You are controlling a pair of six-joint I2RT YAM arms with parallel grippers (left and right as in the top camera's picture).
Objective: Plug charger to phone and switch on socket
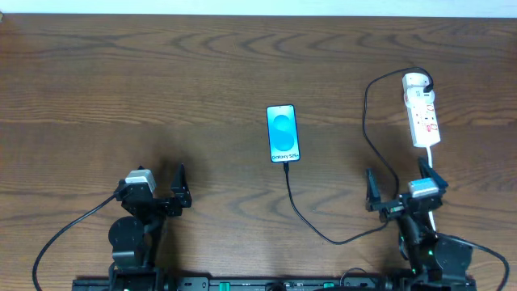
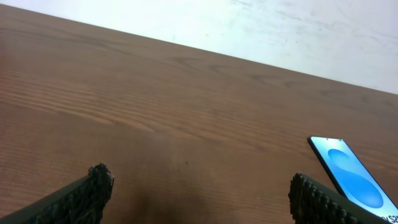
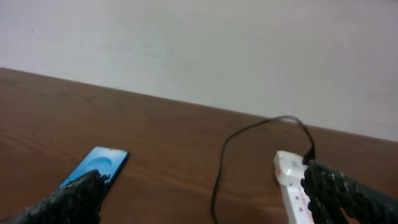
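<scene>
Black charger point(image 1: 300, 212) looked seated in phone point(image 1: 283, 133) | left pincer point(image 2: 199, 186) and right pincer point(image 3: 202, 183) stood apart, empty, at near edge of bench point(image 1: 161, 81) | next move likely called for you to press the switch on socket point(image 1: 422, 113)

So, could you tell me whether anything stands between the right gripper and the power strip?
No obstacle: between the right gripper and the power strip lies bare table, with only its white cord and the black cable.

You can read just one text: "Galaxy S25", near the lower edge of the phone point(image 1: 283, 133) screen, at the centre of the overhead frame. On the socket point(image 1: 422, 111), upper right, the red markings are too small for you to read.
</scene>
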